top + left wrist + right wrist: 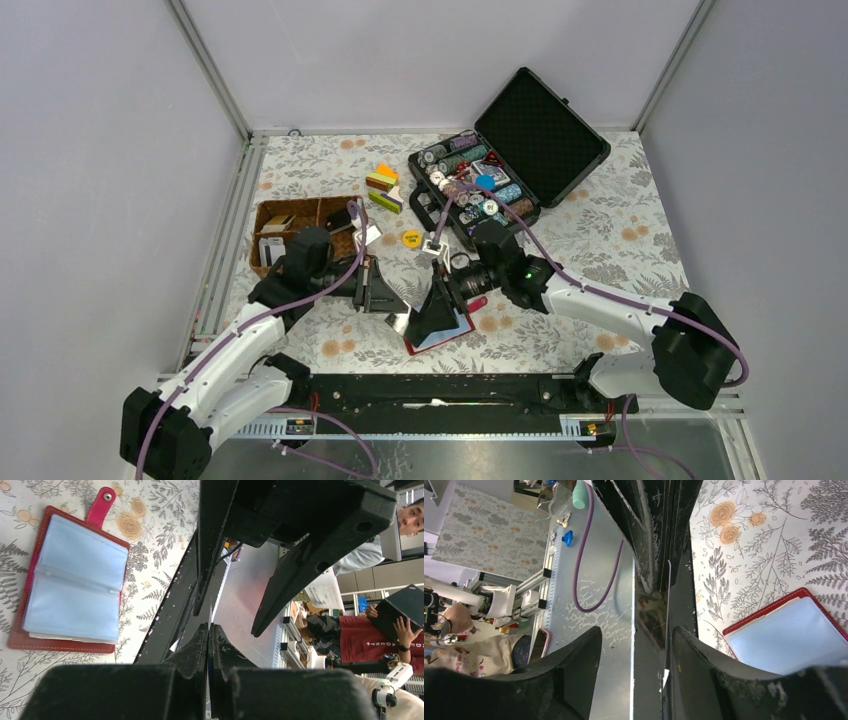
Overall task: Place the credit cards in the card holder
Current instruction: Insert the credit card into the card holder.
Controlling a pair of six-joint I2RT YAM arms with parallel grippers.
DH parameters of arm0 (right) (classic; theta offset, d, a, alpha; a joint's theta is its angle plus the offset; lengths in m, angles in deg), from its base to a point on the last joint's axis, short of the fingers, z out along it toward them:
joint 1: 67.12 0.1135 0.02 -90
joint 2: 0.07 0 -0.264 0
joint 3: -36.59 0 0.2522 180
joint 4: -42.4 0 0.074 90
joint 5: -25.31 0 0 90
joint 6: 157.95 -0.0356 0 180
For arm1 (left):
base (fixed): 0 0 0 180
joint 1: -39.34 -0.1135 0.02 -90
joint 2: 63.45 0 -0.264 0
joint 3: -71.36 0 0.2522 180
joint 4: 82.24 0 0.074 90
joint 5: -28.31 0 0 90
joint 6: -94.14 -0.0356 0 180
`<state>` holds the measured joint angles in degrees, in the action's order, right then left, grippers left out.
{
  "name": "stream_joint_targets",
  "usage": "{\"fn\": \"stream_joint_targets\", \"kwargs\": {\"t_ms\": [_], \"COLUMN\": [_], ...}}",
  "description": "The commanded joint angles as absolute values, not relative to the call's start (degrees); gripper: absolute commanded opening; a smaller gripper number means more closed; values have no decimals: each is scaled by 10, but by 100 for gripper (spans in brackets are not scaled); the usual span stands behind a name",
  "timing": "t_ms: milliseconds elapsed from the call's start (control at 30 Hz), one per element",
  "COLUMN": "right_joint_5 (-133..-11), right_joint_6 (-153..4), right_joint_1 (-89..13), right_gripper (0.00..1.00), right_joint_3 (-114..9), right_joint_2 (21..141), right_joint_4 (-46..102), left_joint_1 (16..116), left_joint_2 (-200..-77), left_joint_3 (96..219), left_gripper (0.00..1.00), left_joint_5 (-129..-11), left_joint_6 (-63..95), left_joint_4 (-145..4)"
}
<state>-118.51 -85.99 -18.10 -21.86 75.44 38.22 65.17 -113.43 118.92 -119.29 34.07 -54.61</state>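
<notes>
The card holder (457, 333) is a red wallet lying open with its light blue pockets up, near the table's front; it also shows in the left wrist view (75, 580) and the right wrist view (789, 635). My left gripper (385, 303) (209, 627) is shut on a thin glossy credit card (399, 322), seen edge-on in its own view (210, 611). My right gripper (428, 322) (636, 630) is open just left of and over the wallet. The held card's edge (669, 590) stands between its two fingers without visible contact. More cards lie in the wicker basket (272, 248).
A brown wicker basket (262, 212) stands at the left. An open black case (545, 130) with poker chips is at the back right. Coloured blocks (385, 186) and a yellow chip (411, 238) lie mid-table.
</notes>
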Motion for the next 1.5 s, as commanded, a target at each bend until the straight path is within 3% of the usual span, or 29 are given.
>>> {"fn": "stream_joint_targets", "kwargs": {"t_ms": [0, 100, 200, 367, 433, 500, 567, 633, 800, 1067, 1467], "right_joint_5": [-1216, -1220, -1226, -1192, -1134, -1072, -1010, -961, -876, -851, -879], "right_joint_6": [-879, -885, -896, -935, -937, -928, -930, -937, -939, -937, -977], "right_joint_1": [-173, -168, -160, -156, -156, -158, -165, -178, -203, -222, -225], "right_gripper": [60, 57, 46, 11, 0, 0, 0, 0, 0, 0, 0], "right_joint_3": [-220, -222, -225, -215, -212, -207, -195, -178, -149, -132, -126], "right_joint_2": [769, 780, 783, 780, 773, 767, 762, 758, 754, 791, 850], "right_joint_4": [421, 427, 445, 492, 472, 440, 406, 390, 368, 393, 435], "left_joint_1": [667, 676, 680, 689, 690, 690, 690, 690, 695, 751, 801], "left_joint_2": [-1129, -1124, -1125, -1128, -1129, -1125, -1115, -1108, -1103, -1118, -1194], "left_joint_3": [1205, 1204, 1204, 1200, 1197, 1191, 1181, 1166, 1103, 1042, 1031], "left_gripper": [0, 0, 0, 0, 18, 52, 79, 85, 86, 70, 57], "left_joint_5": [-1224, -1223, -1217, -1203, -1180, -1135, -1042, -949, -817, -716, -687], "left_joint_6": [340, 339, 340, 341, 346, 357, 380, 415, 517, 623, 660], "left_joint_4": [-586, -586, -586, -587, -586, -585, -581, -578, -608, -638, -677]}}
